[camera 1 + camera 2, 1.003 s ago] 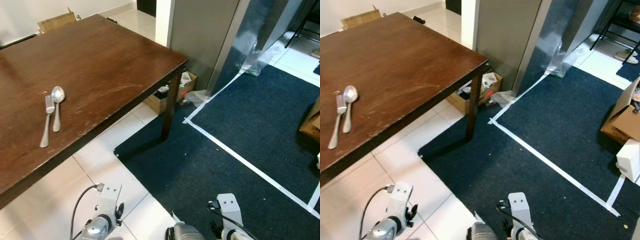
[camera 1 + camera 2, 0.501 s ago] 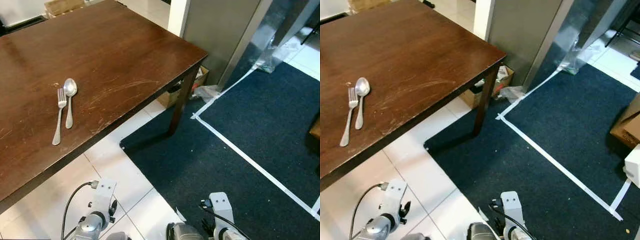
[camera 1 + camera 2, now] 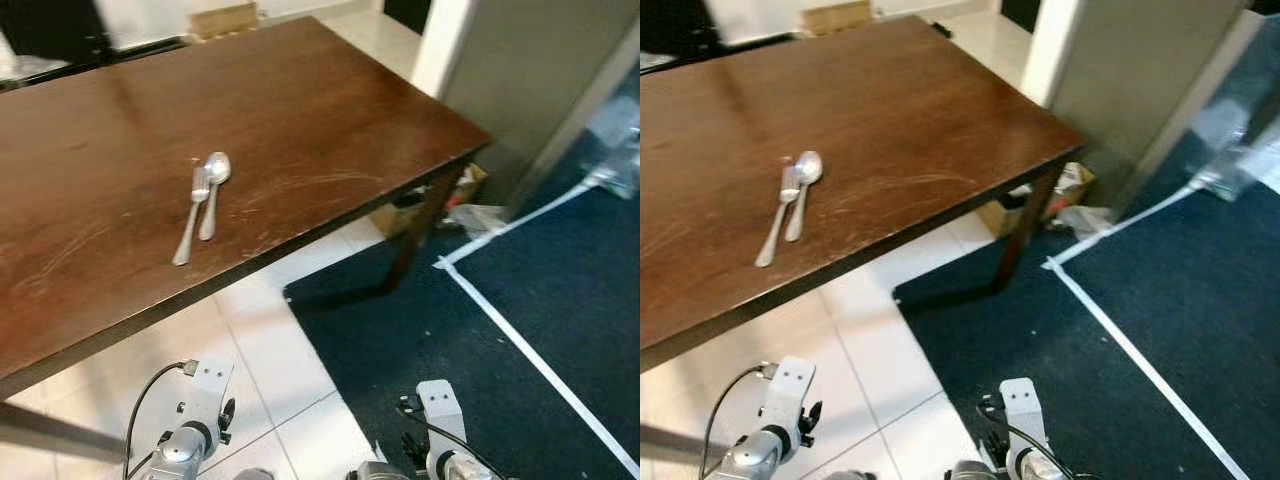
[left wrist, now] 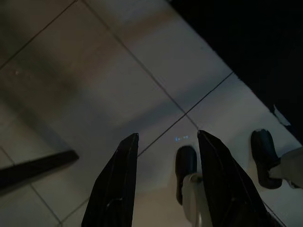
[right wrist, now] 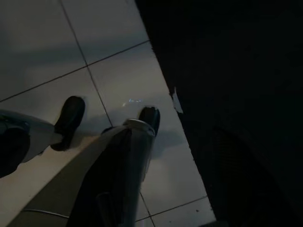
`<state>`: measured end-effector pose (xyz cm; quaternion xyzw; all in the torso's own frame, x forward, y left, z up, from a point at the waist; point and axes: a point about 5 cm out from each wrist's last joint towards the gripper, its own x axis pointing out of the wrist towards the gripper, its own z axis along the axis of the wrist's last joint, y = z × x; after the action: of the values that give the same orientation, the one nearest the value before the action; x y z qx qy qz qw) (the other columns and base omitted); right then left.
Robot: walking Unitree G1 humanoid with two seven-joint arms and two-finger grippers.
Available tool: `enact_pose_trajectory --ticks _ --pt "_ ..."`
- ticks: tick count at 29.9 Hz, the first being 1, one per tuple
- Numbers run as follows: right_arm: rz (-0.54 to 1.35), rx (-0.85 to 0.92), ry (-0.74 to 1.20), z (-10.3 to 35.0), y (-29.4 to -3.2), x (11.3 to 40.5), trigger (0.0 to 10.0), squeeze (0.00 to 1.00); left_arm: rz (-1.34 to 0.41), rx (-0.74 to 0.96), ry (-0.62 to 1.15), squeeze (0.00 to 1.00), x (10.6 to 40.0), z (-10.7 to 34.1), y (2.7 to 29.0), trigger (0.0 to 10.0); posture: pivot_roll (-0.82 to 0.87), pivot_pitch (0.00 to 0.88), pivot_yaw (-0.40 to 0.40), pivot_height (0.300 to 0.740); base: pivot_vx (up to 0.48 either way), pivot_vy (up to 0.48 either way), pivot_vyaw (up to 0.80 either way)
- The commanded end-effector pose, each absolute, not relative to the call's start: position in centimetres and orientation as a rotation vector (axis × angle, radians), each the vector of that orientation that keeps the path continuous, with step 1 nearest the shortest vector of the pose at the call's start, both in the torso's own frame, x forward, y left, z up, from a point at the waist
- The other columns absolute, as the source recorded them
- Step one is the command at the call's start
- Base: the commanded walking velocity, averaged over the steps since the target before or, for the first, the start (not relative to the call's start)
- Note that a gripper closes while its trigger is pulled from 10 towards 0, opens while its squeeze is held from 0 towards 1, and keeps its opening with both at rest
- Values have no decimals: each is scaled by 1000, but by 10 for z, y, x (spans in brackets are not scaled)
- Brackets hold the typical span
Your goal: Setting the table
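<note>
Camera has swung since a second ago: whole scene slides mainly right in the eye views, more table (image 3: 90, 150) top in sight, dark carpet (image 3: 560, 290) pushed off toward 3 o'clock. Fork (image 3: 190, 213) and spoon (image 3: 212, 192) keep their pairing on the wood, so it reads as the robot turning, not the cutlery shifting

Fork and spoon lie side by side, touching or nearly so, near the table's front edge. Heads point away toward about 1 o'clock, handles trail back toward 7 o'clock. Spoon sits on the right of the fork

Both arms hang low, the left over white tile, the right over dark carpet, below table height. Left gripper (image 4: 165, 142) points down at the floor, fingers spread, nothing between them; a robot foot (image 4: 185, 165) shows past the tips. Right gripper (image 5: 118, 189) also points down; its wrist view is dark and I cannot tell its fingers' state

Key relation: cutlery lies up and ahead at roughly 12 o'clock from the left arm (image 3: 185, 445), at 10–11 o'clock from the right arm (image 3: 440, 440). Left arm is nearer. Judgement: any reach means lifting over the table edge first; handles face the robot, so an approach along the long axis suits
</note>
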<state>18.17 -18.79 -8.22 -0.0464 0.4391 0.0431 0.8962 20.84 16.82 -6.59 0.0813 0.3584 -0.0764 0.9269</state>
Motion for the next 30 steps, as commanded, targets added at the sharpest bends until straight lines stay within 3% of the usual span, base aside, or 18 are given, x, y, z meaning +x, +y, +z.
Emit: enact_pose_trajectory --ticks 1,27,30 --pt "93 -97 933 -86 -188 174 10000 0 -156 167 766 0 201 -70 169 10000 21 43 5 740 0 0 800" --pt "83 -97 906 -83 -192 178 10000 0 -173 175 769 0 203 -70 167 10000 18 22 11 740 0 0 800" --pt "23 -54 908 -83 -196 177 10000 0 -176 177 769 0 203 -70 166 10000 19 23 11 740 0 0 0"
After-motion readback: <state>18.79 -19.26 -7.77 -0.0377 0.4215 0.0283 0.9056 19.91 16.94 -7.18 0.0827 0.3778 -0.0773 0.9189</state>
